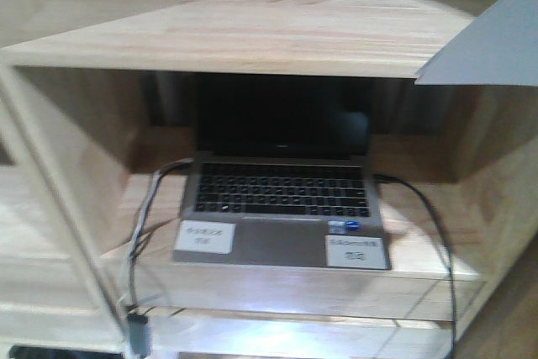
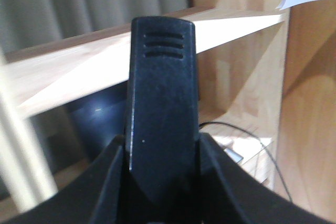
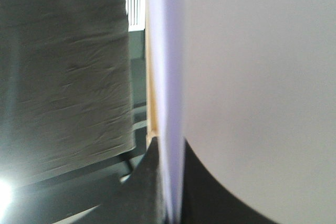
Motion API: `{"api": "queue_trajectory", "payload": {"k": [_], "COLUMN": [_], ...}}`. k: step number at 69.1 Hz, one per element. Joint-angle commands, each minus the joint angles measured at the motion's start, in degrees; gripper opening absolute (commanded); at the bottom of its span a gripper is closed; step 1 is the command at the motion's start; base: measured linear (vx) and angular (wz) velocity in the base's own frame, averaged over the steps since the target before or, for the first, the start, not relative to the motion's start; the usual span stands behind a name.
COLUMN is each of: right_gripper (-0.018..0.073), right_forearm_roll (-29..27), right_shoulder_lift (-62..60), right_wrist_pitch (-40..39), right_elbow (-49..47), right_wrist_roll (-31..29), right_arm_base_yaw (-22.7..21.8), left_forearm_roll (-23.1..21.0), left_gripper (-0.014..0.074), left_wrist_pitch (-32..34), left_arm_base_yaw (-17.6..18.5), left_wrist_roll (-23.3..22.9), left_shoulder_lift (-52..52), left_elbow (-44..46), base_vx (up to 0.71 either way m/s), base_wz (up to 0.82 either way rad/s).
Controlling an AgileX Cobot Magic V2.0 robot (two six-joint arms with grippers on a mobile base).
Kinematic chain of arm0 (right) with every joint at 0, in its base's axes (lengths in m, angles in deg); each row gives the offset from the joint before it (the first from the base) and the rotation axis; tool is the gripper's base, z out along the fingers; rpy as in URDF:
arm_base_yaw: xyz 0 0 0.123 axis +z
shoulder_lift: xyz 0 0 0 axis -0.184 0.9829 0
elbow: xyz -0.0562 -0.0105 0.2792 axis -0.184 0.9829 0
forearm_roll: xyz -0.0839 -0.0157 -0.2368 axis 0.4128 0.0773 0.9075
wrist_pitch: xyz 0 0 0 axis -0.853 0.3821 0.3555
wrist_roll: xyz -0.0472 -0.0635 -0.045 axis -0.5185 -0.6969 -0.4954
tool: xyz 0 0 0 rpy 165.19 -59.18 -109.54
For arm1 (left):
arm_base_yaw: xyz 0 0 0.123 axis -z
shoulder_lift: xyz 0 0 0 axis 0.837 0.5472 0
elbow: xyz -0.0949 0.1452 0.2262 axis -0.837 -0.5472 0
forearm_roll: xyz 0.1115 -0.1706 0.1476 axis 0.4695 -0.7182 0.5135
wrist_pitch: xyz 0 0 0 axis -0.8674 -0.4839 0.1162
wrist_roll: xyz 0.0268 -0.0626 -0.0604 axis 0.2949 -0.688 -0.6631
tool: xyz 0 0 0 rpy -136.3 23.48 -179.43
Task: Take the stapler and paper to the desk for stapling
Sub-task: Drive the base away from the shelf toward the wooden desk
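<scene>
The left gripper [image 2: 163,163] is closed on the stapler [image 2: 163,93], its two black fingers [image 2: 107,171] pressing the narrow sides of the body so that the ribbed end stands up in front of the wrist camera. The stapler is in the air before the wooden shelving [image 1: 235,35] and rests on nothing. The right gripper [image 3: 172,195] is pinched shut on one edge of the paper [image 3: 252,77], which rises edge-on past its camera. In the front view the sheet's pale corner overlaps the right end of the top shelf board, and I cannot tell whether they touch. The table where both things belong is in none of the views, so I judge the carry unfinished. The sheet looks like the main risk: held at one edge only, it can sag or swing as the arm turns, and its free corner seems near enough to the board to catch, crease or be pulled out of the pinch. The stapler is smooth plastic gripped over a small area, so a quick swing could let it pivot or slide down. The laptop [image 1: 282,182] and its trailing cable [image 1: 433,224] lie below, where a low sweep could snag them
</scene>
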Motion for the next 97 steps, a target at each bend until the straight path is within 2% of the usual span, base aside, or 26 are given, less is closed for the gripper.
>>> {"api": "queue_trajectory", "payload": {"k": [1,97], "right_gripper": [-0.0007,-0.0006], "right_forearm_roll": [0.90,0.90], "right_shoulder_lift": [0.51,0.51], "right_wrist_pitch": [-1.80,-1.68], "right_elbow": [-1.37,-1.37], "right_wrist_roll": [-0.65,-0.65], "right_arm_base_yaw": [-0.27,-0.27], "left_forearm_roll": [-0.45,-0.45], "left_gripper": [-0.0006,-0.0006], "left_wrist_pitch": [7.21,7.21], "left_arm_base_yaw": [0.44,0.44], "left_wrist_roll": [0.03,0.03], "left_shoulder_lift": [0.86,0.86], "left_elbow": [1.46,1.46], "base_vx": [-0.07,-0.11], "base_wz": [0.29,0.41]}}
